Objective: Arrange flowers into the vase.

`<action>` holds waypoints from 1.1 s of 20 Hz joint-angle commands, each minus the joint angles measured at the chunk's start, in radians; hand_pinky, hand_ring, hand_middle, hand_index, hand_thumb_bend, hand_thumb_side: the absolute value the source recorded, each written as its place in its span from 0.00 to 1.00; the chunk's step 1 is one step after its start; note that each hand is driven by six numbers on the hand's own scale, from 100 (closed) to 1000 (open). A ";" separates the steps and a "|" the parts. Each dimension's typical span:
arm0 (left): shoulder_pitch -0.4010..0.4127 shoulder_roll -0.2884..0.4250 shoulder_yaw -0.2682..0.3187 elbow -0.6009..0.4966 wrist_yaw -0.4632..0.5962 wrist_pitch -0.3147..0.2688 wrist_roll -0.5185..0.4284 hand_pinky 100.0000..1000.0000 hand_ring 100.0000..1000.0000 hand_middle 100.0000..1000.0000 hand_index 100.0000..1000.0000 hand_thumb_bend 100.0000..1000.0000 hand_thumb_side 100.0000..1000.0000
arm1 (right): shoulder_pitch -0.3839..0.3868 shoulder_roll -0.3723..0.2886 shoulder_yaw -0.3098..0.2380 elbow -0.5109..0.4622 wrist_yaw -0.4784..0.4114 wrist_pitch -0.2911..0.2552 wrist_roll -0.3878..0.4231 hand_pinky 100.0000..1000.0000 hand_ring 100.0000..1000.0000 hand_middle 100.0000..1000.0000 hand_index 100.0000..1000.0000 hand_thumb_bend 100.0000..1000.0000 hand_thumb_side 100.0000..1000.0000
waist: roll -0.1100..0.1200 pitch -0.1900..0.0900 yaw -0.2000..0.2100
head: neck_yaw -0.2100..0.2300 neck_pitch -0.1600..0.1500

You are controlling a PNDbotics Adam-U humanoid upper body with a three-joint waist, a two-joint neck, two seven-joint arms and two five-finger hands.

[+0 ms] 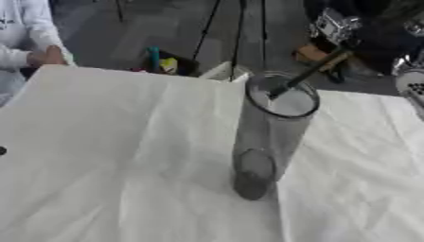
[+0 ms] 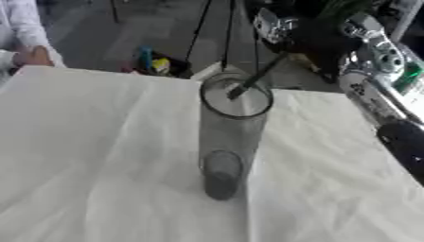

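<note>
A tall clear glass vase (image 1: 269, 137) stands upright on the white cloth, near the middle of the table. My right hand (image 2: 311, 33) comes in from the upper right, beyond the vase's rim, and is shut on a thin dark flower stem (image 2: 258, 74). The stem slants down to the left, and its lower end sits just inside the vase's mouth (image 2: 235, 93). Green leaves (image 2: 341, 9) show above the hand; the bloom is hidden. My left hand appears in neither view.
The white tablecloth (image 1: 108, 156) covers the whole table, with wrinkles around the vase. My right forearm (image 2: 373, 90) crosses the table's right side. Small coloured things (image 1: 162, 61) lie on the floor past the far edge. A small dark shape (image 1: 2, 150) touches the left edge.
</note>
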 commanded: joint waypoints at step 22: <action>-0.004 0.002 -0.005 -0.018 -0.007 0.006 -0.001 0.49 0.65 0.66 0.88 0.00 1.00 | -0.066 0.001 0.015 0.047 0.015 0.123 0.095 0.02 0.10 0.00 0.26 0.00 0.11 | -0.016 -0.003 0.005 | -0.006 -0.010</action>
